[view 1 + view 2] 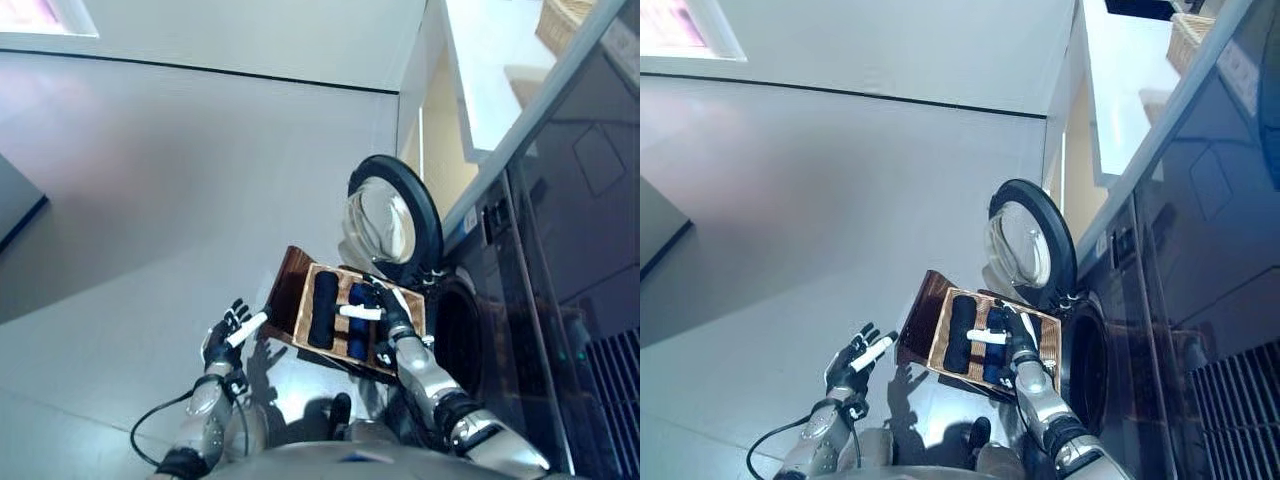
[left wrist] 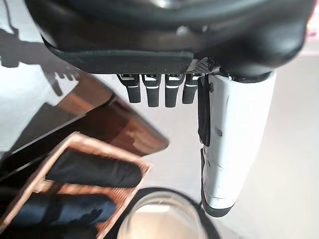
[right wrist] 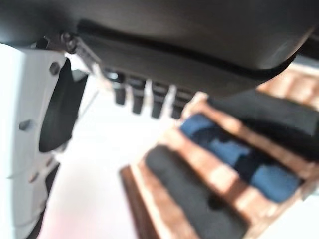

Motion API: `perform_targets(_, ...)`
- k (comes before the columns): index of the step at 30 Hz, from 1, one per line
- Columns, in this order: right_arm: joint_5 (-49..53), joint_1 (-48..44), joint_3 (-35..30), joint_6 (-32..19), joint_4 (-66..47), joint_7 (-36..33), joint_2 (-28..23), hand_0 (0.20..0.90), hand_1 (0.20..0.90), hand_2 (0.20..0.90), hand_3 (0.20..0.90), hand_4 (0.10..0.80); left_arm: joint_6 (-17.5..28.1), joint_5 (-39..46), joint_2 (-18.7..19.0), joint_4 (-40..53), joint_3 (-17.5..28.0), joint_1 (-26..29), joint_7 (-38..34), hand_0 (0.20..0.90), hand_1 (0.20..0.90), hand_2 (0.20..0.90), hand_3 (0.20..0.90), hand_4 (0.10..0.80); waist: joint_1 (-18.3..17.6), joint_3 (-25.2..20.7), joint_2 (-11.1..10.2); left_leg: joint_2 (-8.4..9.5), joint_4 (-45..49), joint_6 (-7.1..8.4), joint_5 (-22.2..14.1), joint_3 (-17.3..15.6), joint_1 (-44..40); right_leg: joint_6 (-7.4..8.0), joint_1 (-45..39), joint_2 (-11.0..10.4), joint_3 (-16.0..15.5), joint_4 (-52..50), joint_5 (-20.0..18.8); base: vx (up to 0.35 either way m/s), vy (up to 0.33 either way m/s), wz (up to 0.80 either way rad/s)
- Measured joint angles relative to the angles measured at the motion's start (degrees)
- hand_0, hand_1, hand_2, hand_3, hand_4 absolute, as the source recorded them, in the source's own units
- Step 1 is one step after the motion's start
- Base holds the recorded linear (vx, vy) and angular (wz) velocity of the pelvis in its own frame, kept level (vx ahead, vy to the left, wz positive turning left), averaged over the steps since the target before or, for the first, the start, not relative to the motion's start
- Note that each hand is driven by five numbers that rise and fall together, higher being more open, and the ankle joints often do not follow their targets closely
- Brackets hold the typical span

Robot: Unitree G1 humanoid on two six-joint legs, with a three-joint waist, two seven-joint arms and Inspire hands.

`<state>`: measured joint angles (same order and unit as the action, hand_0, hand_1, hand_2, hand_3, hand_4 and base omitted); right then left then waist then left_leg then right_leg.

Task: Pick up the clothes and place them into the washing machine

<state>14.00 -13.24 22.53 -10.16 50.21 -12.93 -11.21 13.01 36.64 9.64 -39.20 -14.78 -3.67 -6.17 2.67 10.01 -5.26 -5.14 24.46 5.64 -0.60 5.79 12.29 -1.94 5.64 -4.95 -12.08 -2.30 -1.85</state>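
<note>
A wicker basket (image 1: 304, 305) with slots stands on a dark wooden stand (image 1: 286, 283) in front of the washing machine (image 1: 560, 250). It holds a rolled black garment (image 1: 323, 308) and rolled blue garments (image 1: 356, 322). My right hand (image 1: 388, 310) hovers open just above the blue rolls and holds nothing. In the right wrist view, a black roll (image 3: 194, 199) and a blue roll (image 3: 239, 157) lie past its fingers. My left hand (image 1: 226, 335) hangs open over the floor, left of the basket and apart from it. The round door (image 1: 432, 215) stands open beside the dark drum opening (image 1: 455, 335).
A white counter (image 1: 490, 60) runs along the top right with a wicker basket (image 1: 565, 20) on it. Grey floor (image 1: 150, 200) spreads to the left of the stand. The washer door's glass (image 2: 159, 219) shows close to the basket in the left wrist view.
</note>
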Motion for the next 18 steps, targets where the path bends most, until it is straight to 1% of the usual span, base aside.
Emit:
perform_targets(1, 0.0, -0.3, 0.1, 0.0, 0.0, -0.6, 0.1, 0.9, 0.9, 0.9, 0.9, 0.8, 0.0, 0.0, -0.1, -0.1, 0.0, 0.1, -0.1, 0.9, 0.9, 0.9, 0.9, 0.8, 0.1, 0.4, -0.4, -0.06, -3.1, 0.11, -0.8, 0.0, -0.2, -0.02, 0.2, 0.1, 1.3, 0.6, 0.1, 0.242, 0.153, -0.4)
perform_targets(2, 0.0, -0.4, 0.4, -0.2, -0.2, -1.1, 0.1, 0.9, 0.9, 0.9, 0.9, 0.8, 0.0, 0.0, -0.2, -0.3, 0.0, 0.3, -0.2, 0.9, 0.9, 0.9, 0.9, 0.8, 0.0, 0.9, -0.8, 0.58, -8.2, 0.17, -0.6, -1.0, -0.9, 0.27, 0.1, 0.0, 2.1, 2.2, 0.3, 0.303, 0.212, -0.44)
perform_targets(3, 0.0, -0.7, 0.7, -0.3, -0.1, -1.4, -1.4, 0.9, 0.9, 0.9, 0.9, 0.8, 0.0, 0.0, -1.5, -1.0, 0.0, 1.0, -0.2, 0.9, 0.9, 0.9, 0.9, 0.8, 0.4, 1.1, 1.4, -1.52, -17.0, -0.38, 0.3, -0.7, -1.7, 1.16, 0.2, 3.2, 2.9, 2.5, 1.2, 0.217, 0.14, -0.58)
perform_targets(4, 0.0, -1.0, 0.4, -0.3, 0.0, -1.6, -3.0, 0.9, 0.9, 0.9, 0.9, 0.8, 0.2, 0.0, -2.7, -0.2, 0.0, 0.9, -0.3, 0.9, 0.9, 0.9, 0.9, 0.8, 1.1, 1.5, 5.0, -4.78, -21.0, 1.54, 0.2, -0.8, -3.0, -0.06, 1.0, 5.6, 2.3, -4.9, 2.7, 0.263, 0.202, -0.59)
perform_targets(5, 0.0, -1.1, -0.2, 0.0, 0.5, -2.1, -4.2, 0.9, 0.9, 0.9, 0.9, 0.8, 0.1, 0.0, -3.3, -0.9, -0.5, 1.6, -0.2, 0.9, 0.9, 0.9, 0.9, 0.8, 1.5, 1.8, 7.4, -6.76, -22.2, 1.39, 1.3, -0.9, -3.8, -0.16, -0.8, 7.4, 3.8, -4.2, 4.9, 0.174, 0.165, -0.74)
perform_targets(6, 0.1, -1.3, -0.8, 0.3, 0.7, -2.3, -4.1, 0.9, 0.9, 0.9, 0.9, 0.8, -0.2, 0.0, -3.0, -1.7, -0.8, 2.1, -0.3, 0.9, 0.9, 0.9, 0.9, 0.8, 2.9, 2.5, 7.5, -6.53, -23.3, 0.88, 4.1, -1.2, -5.0, 0.18, -0.7, 7.4, 5.7, -4.2, 4.4, 0.173, 0.166, -0.81)
perform_targets(7, 0.0, -1.3, -0.7, 0.0, 0.4, -2.2, -4.1, 0.9, 0.9, 0.9, 0.9, 0.8, -0.1, 0.0, -2.6, -1.7, -0.9, 1.5, -0.5, 0.9, 0.9, 0.9, 0.9, 0.8, 3.0, 2.7, 7.3, -5.82, -23.6, 0.22, 5.7, -2.7, -5.9, 1.19, -0.1, 6.5, 6.2, -4.7, 4.1, 0.166, 0.236, -0.81)
perform_targets(8, 0.0, -1.3, -0.5, 0.0, 0.2, -2.1, -4.1, 0.9, 0.9, 0.9, 0.9, 0.8, -0.2, 0.0, -2.3, -1.8, -0.9, 1.3, -0.7, 0.9, 0.9, 0.9, 0.9, 0.8, 2.9, 2.7, 7.3, -4.91, -23.6, -0.51, 5.5, -3.8, -6.0, 2.11, -0.2, 5.5, 6.5, -4.4, 3.7, 0.118, 0.174, -0.5)
perform_targets(9, 0.0, -1.2, -0.6, 0.1, 0.3, -2.1, -4.0, 0.9, 0.9, 0.9, 0.9, 0.8, -0.2, 0.0, -1.9, -1.9, -0.9, 1.6, -0.8, 0.9, 0.9, 0.9, 0.9, 0.8, 2.2, 2.7, 7.4, -3.55, -23.3, -1.29, 5.3, -4.7, -6.0, 2.72, -0.4, 4.0, 6.8, -3.5, 3.4, 0.215, 0.316, -0.19)
perform_targets(10, 0.0, -1.1, -0.6, 0.1, 0.3, -2.1, -3.8, 0.9, 0.9, 0.9, 0.9, 0.8, 0.0, 0.0, -1.9, -1.8, -0.8, 2.1, -1.0, 0.9, 0.9, 0.9, 0.9, 0.8, 1.5, 2.7, 7.6, -2.11, -23.2, -2.47, 5.0, -5.3, -6.3, 3.7, -1.1, 2.5, 7.1, -2.8, 2.8, 0.109, 0.195, -0.04)
perform_targets(11, 0.0, -1.1, -0.6, 0.1, 0.4, -2.1, -3.8, 0.9, 0.9, 0.9, 0.9, 0.8, 0.0, 0.0, -1.8, -1.9, -0.8, 2.4, -1.0, 0.9, 0.9, 0.9, 0.9, 0.8, 1.3, 2.7, 7.6, -1.78, -22.9, -2.64, 4.9, -5.4, -6.2, 4.05, -1.4, 2.2, 7.2, -2.4, 2.6, 0.107, 0.246, -0.1)
perform_targets(12, 0.1, -1.9, -0.6, 0.2, 1.2, -2.2, -3.2, 0.9, 0.9, 0.9, 0.9, 0.8, 0.3, 0.0, -1.4, -1.7, -0.9, 4.5, -1.4, 0.9, 0.9, 0.9, 0.9, 0.8, 1.6, 2.6, 7.6, -0.31, -22.4, -4.28, 3.9, -6.9, -6.1, 5.29, -1.4, 0.6, 8.3, -1.7, 2.2, 0.018, 0.152, -0.18)
perform_targets(14, 0.0, -3.4, -0.4, 0.2, 1.1, -2.0, -2.5, 0.9, 0.9, 0.9, 0.9, 0.8, 1.1, 0.0, -0.5, -1.4, -0.6, 6.9, -1.5, 0.9, 0.9, 0.9, 0.9, 0.8, 1.9, 2.6, 7.4, 0.92, -22.3, -5.37, 3.5, -8.1, -5.7, 6.42, -1.1, -0.9, 8.9, -0.7, 1.6, 0.056, 0.15, -0.21)
perform_targets(15, 0.0, -4.3, -0.4, 0.1, 1.5, -2.0, -1.8, 0.9, 0.9, 0.9, 0.9, 0.8, 1.4, 0.0, -0.2, -1.4, 0.2, 8.0, -1.7, 0.9, 0.9, 0.9, 0.9, 0.8, 2.4, 2.6, 7.3, 1.42, -22.1, -5.82, 3.2, -8.9, -5.7, 6.65, -1.1, -1.5, 9.2, -0.3, 1.4, 0.068, 0.118, -0.2)
perform_targets(16, 0.0, -5.9, -0.4, 0.2, 3.2, -2.0, -0.8, 0.9, 0.9, 0.9, 0.9, 0.8, 1.5, 0.1, 0.0, -1.4, 0.9, 8.8, -2.1, 0.9, 0.9, 0.9, 0.9, 0.8, 2.9, 2.5, 7.3, 1.7, -21.5, -6.12, 2.5, -9.6, -5.6, 7.02, -1.1, -1.8, 9.7, 0.2, 1.2, 0.035, 0.065, -0.21)
perform_targets(18, 0.1, -7.5, -0.1, 0.2, 4.1, -2.0, -0.2, 0.9, 0.9, 0.9, 0.9, 0.8, 2.5, 0.1, 0.2, -1.4, 1.3, 9.5, -2.6, 0.9, 0.9, 0.9, 0.9, 0.8, 3.2, 2.3, 7.3, 1.99, -21.5, -6.48, 2.2, -10.3, -5.5, 7.55, -1.2, -2.3, 9.8, 1.1, 0.8, 0.008, 0.041, -0.12)
